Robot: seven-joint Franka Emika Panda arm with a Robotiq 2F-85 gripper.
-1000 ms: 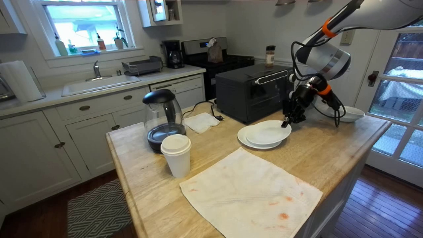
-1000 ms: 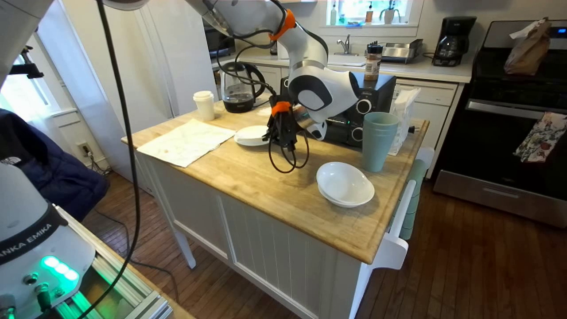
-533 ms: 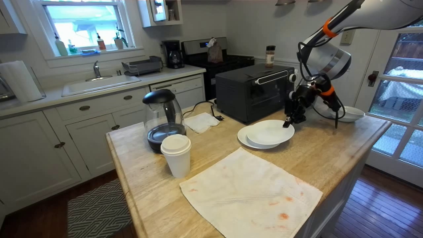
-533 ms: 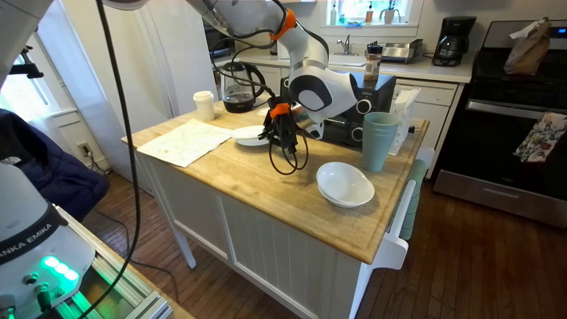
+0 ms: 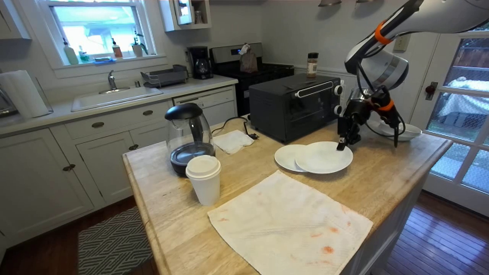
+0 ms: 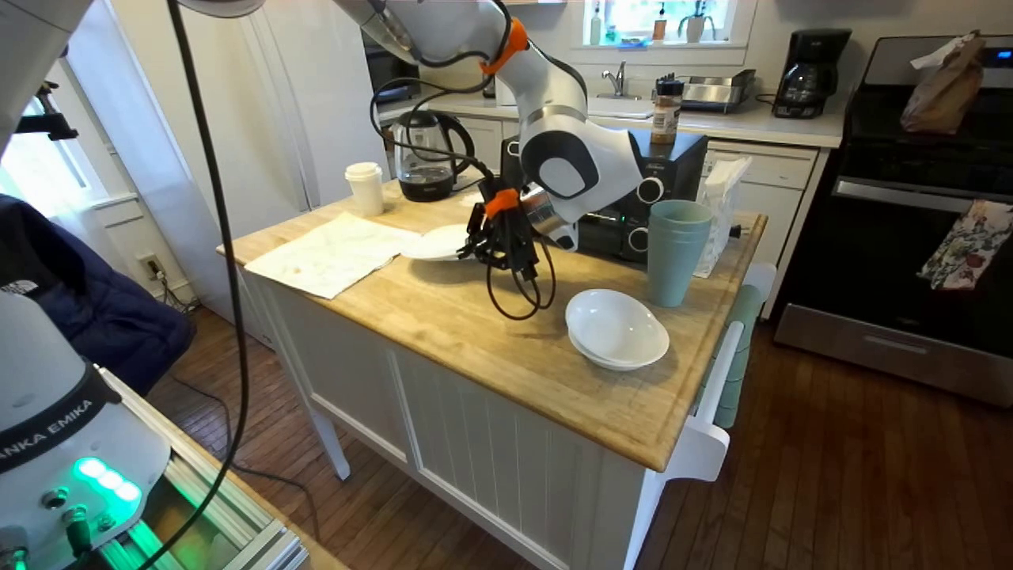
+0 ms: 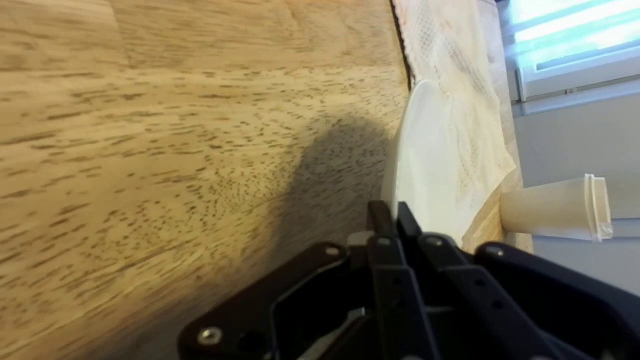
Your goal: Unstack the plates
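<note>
Kitchen island point(image 5: 378, 172): wooden top, stained cloth point(image 5: 290, 221) spread over part of it.
Lower dinner plate point(image 5: 285, 157): flat on the wood.
Upper dinner plate point(image 5: 324, 158): overlaps the lower one in an exterior view; contact cannot be told.
Gripper point(image 7: 394, 211): narrowed to a pinch on the upper dinner plate's rim.
Unstacking: apparently midway, separation incomplete.
Next placement: probably calls for carrying the upper dinner plate clear, then lowering it onto bare wood.

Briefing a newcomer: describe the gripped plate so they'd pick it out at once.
Find the wooden island, then the black countertop oven on it. Nearby, the gripped plate is flat, round and white. Unlike the other plate, which it partly hides in an exterior view, it has its rim pinched in the black hand.
</note>
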